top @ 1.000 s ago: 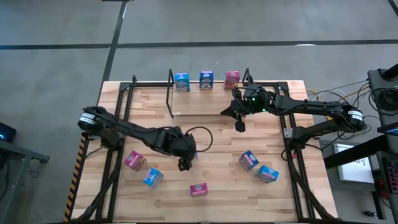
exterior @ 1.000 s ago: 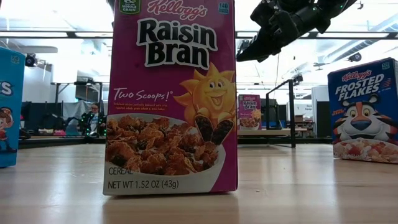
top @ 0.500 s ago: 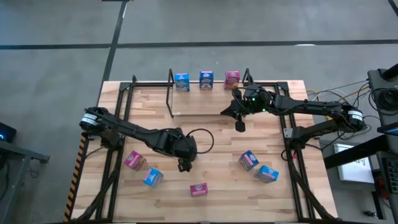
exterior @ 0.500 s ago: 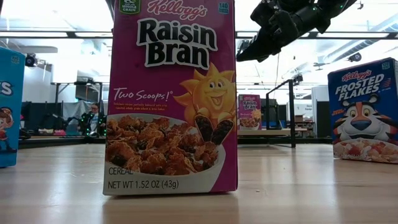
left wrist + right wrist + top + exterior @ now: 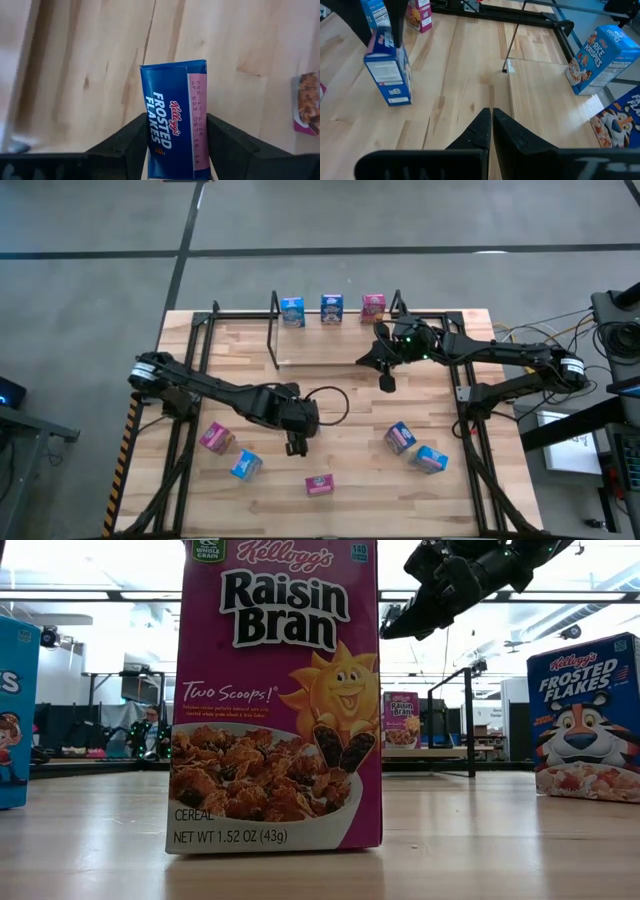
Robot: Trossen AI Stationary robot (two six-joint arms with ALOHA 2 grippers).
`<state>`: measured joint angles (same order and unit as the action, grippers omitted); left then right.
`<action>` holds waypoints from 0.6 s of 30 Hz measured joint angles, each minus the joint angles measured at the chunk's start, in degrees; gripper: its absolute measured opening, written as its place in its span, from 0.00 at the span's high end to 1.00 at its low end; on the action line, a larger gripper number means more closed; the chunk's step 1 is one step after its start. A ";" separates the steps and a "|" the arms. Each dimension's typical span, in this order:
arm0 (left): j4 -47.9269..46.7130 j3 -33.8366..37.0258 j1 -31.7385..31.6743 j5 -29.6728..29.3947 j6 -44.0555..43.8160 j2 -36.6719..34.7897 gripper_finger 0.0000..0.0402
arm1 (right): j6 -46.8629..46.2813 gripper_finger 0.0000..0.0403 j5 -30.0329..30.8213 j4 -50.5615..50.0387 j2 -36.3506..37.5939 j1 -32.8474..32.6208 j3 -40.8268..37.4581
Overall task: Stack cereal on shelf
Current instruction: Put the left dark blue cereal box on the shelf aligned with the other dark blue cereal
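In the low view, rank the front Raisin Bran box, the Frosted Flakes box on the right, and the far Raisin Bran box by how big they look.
1. Front Raisin Bran box
2. Frosted Flakes box
3. Far Raisin Bran box

Nearness to the camera drives this; true sizes may match.

In the low view the tall magenta Raisin Bran box [image 5: 278, 695] hides part of the wooden tabletop [image 5: 480, 840] behind it, and its top is cut off. The blue box [image 5: 17, 712] at the left edge shows only a sliver.

In the left wrist view the blue Frosted Flakes box [image 5: 176, 120] runs off the bottom edge.
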<state>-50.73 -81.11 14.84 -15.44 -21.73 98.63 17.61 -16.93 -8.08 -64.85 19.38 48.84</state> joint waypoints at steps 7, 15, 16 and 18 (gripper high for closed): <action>-2.37 -6.10 -3.79 -0.07 15.63 -0.02 0.59 | -0.15 0.98 0.00 -2.74 3.09 -0.02 -0.13; -3.81 -12.27 -12.73 -0.05 35.00 -0.09 0.59 | -0.35 0.98 0.00 -3.69 5.77 -0.02 -2.02; -3.88 -12.81 -14.01 0.08 37.55 -0.09 0.59 | -0.40 0.98 0.00 -3.69 5.96 0.00 -2.15; -3.61 -13.55 -16.92 1.72 42.33 -0.09 0.59 | -0.50 0.98 0.00 -3.73 6.28 0.00 -2.38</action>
<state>-54.34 -94.66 -2.07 -13.72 20.59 98.54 17.10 -16.93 -11.81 -58.57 19.38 46.46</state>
